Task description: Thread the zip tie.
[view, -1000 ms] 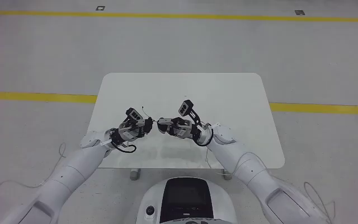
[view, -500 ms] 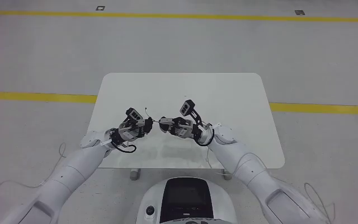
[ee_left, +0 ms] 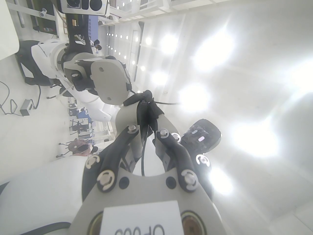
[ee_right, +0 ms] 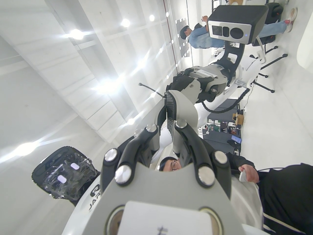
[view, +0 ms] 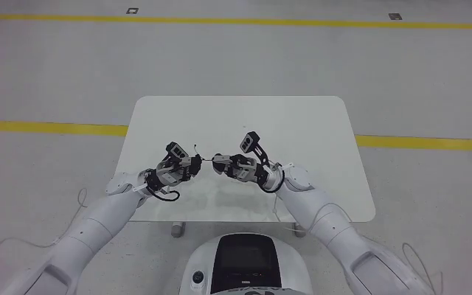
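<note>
Both grippers hang tip to tip above the middle of the white table (view: 295, 125). My left gripper (view: 193, 164) (ee_left: 146, 110) is shut on the black zip tie (ee_left: 146, 97). The tie's strap runs back between the fingers, and a thin tail pokes out sideways. My right gripper (view: 218, 162) (ee_right: 168, 102) faces it, shut on the same tie, whose thin end (ee_right: 149, 88) sticks out past the fingertips. In the top view the zip tie (view: 205, 158) is a fine dark line spanning the small gap between the two grippers, with its free tip pointing up and away.
The table's far half and right side are bare white surface. Grey floor with yellow lines surrounds it. In the right wrist view a person in black with a small device sits behind the robot, touching nothing on the table.
My right gripper has drawn back slightly to the right, widening the gap between the grippers. The tie's free tip near the left gripper has shifted a little to the right.
</note>
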Controlling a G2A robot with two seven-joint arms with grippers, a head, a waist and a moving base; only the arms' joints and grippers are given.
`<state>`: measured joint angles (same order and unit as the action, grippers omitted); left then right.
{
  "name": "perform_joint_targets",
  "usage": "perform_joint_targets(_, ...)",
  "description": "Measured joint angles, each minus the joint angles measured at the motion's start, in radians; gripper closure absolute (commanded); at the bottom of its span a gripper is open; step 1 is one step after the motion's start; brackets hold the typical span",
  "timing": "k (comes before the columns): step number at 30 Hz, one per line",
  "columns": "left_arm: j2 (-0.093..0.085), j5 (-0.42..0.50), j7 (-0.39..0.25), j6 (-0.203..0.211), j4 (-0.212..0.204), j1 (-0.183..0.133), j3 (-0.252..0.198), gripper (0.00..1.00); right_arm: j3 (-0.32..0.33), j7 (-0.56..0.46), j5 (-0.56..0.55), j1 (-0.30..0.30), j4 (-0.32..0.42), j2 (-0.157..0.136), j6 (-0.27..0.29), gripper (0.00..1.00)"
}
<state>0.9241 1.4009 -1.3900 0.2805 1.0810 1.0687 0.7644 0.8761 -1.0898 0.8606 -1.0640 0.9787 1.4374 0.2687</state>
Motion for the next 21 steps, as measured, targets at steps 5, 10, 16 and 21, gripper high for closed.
perform_joint_targets(5,0.000,0.000,0.000,0.000,0.000,0.000,0.000,1.00,0.014,-0.001,-0.003,-0.005,-0.001,-0.001,-0.003,1.00)
perform_joint_targets(10,0.000,0.000,0.000,0.000,0.000,0.000,0.000,1.00,0.025,-0.003,-0.005,-0.009,-0.002,-0.002,-0.004,1.00)
perform_joint_targets(16,0.000,0.000,0.000,0.000,0.000,0.000,0.000,1.00,0.035,-0.004,-0.008,-0.015,-0.003,-0.002,-0.007,1.00)
perform_joint_targets(21,0.000,0.000,0.000,0.000,0.000,0.000,0.000,1.00,0.043,-0.005,-0.010,-0.018,-0.005,-0.002,-0.009,1.00)
